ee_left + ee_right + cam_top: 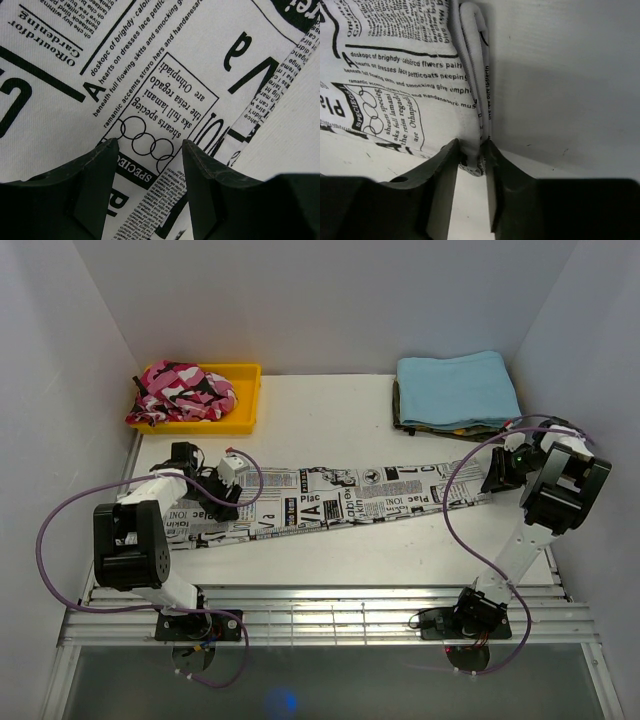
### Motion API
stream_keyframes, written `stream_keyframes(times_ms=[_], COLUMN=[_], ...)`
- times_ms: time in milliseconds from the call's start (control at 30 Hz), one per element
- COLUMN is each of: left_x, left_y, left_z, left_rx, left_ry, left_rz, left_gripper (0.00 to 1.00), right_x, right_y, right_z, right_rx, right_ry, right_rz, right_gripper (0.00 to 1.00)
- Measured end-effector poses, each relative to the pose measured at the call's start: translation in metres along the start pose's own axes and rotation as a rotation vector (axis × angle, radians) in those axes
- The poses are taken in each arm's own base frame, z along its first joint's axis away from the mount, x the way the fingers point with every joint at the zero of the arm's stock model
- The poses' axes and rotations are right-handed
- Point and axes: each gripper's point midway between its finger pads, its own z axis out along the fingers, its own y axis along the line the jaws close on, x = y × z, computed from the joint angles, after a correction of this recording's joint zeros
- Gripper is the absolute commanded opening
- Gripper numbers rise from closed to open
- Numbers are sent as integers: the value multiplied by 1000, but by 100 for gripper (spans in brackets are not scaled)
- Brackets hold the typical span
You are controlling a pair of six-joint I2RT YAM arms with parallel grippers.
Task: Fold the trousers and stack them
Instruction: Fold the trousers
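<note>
jaws on trousers [340, 500], yellow tray [250, 398] beyond

table [330, 405] free behind trousers [340, 496], between tray [247, 390], blue cloth [458, 390]

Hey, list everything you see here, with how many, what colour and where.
trousers: one, white with black newsprint, flat across the table's middle
tray: one, yellow, far left corner
garment: one, pink camouflage, heaped in the tray
cloth: one, light blue, folded, far right
table: one, white, under everything
cables: two, purple, one along each arm
left claw: black, open over the trousers' left end
right claw: black, pinching the trousers' right edge
</note>
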Motion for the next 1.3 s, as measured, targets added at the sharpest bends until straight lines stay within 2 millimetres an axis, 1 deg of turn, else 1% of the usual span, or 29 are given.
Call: stream_keyframes(times_ms=[100,300,533,600,667,733,767,833,967,1000,1033,1067,1100,1167,1233,1267,1300], left_x=[0,1,4,5,5,4,3,-3,-30,-35,-38,-40,-41,-38,-33,-29,-27], left_y=[1,3,5,6,6,3,0,-7,-14,-15,-15,-16,-15,-10,-3,3,7], left_z=[0,2,5,6,6,4,2,-9,-39,-44,-49,-51,-52,-54,-58,-61,-64], left_rx=[-3,-7,-17,-20,-20,-8,3,6,-45,-58,-70,-77,-82,-95,-113,-125,-134], left_ry=[0,4,12,16,17,9,2,-26,-132,-151,-165,-174,-178,-183,-193,-202,-211], left_rz=[1,1,5,5,5,13,12,20,72,78,76,71,59,12,-56,-97,-140], left_gripper=[64,64,63,64,67,70,72,74,79,81,82,83,84,87,94,94,95], right_x=[5,8,9,11,19,32,38,51,67,72,78,83,86,81,69,56,40], right_y=[1,2,-1,-2,-3,-8,-9,-14,-25,-28,-29,-25,-22,-14,-2,6,17], right_z=[2,-2,-25,-27,-24,-17,-15,-12,-23,-26,-29,-32,-36,-45,-55,-60,-67], right_rx=[-5,-10,10,16,21,32,39,52,105,116,123,113,108,99,83,77,77], right_ry=[14,21,-14,-18,-2,30,45,64,61,60,60,59,56,27,-15,-44,-86], right_rz=[4,10,-4,-9,-11,-10,-7,-3,-31,-42,-53,-59,-70,-110,-153,-185,-221], right_gripper=[8,8,8,8,8,8,8,8,9,39,55,70,89,91,91,90,90])
